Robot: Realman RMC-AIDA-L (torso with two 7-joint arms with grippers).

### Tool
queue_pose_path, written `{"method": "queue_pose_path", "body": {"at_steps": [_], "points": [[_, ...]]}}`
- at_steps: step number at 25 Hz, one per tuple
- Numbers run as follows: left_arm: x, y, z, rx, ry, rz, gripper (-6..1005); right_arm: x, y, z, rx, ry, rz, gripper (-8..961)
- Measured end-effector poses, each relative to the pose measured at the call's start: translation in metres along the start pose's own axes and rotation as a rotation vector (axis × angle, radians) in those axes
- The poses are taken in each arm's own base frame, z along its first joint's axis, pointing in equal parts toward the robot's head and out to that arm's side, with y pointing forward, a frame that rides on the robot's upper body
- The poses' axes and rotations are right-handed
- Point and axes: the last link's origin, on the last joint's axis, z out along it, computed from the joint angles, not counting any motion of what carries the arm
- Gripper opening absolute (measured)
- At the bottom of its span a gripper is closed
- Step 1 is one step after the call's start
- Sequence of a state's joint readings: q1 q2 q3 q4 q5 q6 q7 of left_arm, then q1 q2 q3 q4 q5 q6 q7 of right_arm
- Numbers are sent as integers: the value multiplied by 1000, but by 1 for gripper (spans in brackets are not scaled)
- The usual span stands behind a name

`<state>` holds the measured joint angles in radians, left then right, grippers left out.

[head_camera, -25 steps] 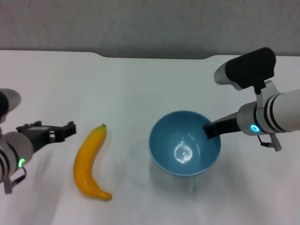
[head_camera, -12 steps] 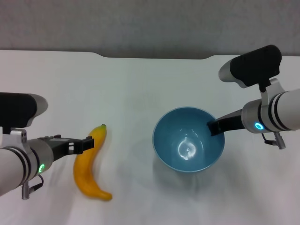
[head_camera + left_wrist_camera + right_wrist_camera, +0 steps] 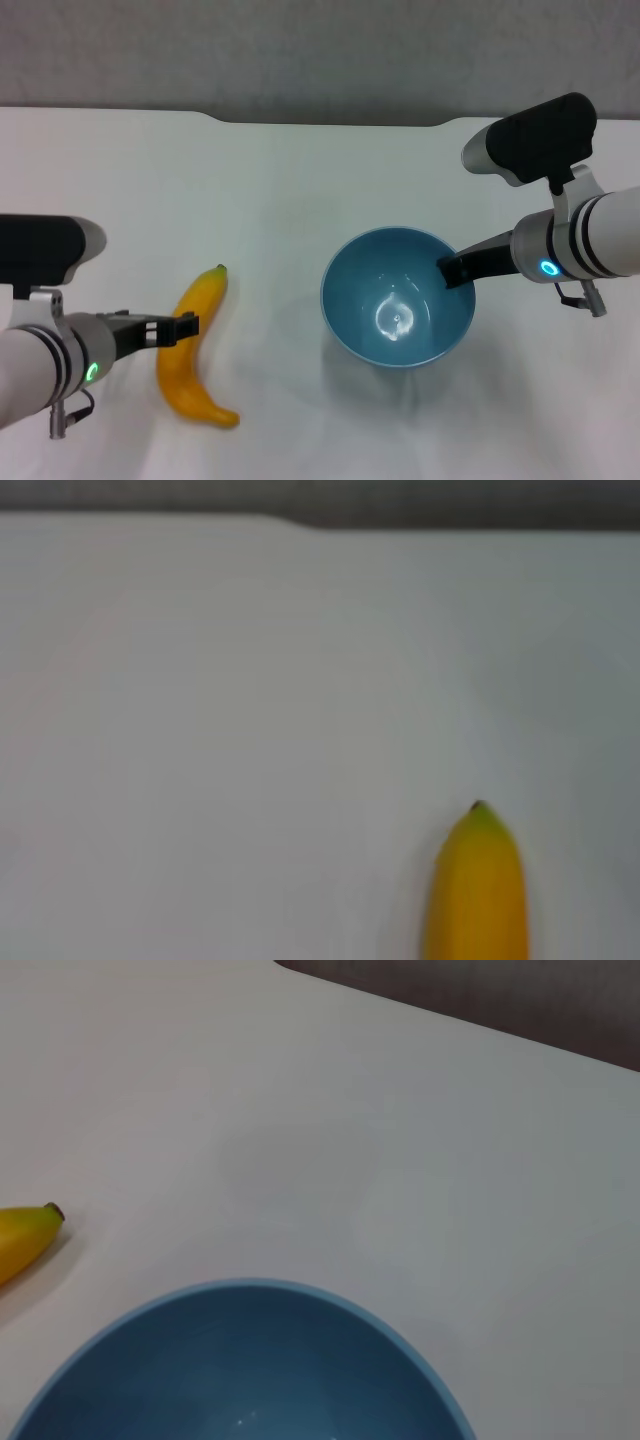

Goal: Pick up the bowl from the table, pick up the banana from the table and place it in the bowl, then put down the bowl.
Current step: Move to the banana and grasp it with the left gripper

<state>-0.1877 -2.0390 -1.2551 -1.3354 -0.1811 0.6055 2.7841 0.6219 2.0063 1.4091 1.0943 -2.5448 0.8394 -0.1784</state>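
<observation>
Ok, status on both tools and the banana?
Right tool shut on bowl rim, bowl raised. Left tool at banana, banana on table. Path clear.

— What shows besides the job itself?
— Only a grey backdrop (image 3: 320, 50), a plain band running across the far side of the head view.
— Wall or floor?
— Hard to say; it looks even and matt, possibly a wall. Each wrist view catches a darker strip of it, blurred in the left one.
</observation>
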Motion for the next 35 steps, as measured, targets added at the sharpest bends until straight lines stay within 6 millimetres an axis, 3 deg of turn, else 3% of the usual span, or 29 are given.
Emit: {"method": "queue_pose_path", "body": {"at_steps": [11,21,35], "points": [[-10,0,12,8,-55,1,900,0,-1,0,1,2,-1,36],[-10,16,13,-45,-73,5,899,1,-1,0,2,4,-6,37],[-13,13,19,-32,-88,9,896,-4,4,-2,-6,-13,-27,36]]}}
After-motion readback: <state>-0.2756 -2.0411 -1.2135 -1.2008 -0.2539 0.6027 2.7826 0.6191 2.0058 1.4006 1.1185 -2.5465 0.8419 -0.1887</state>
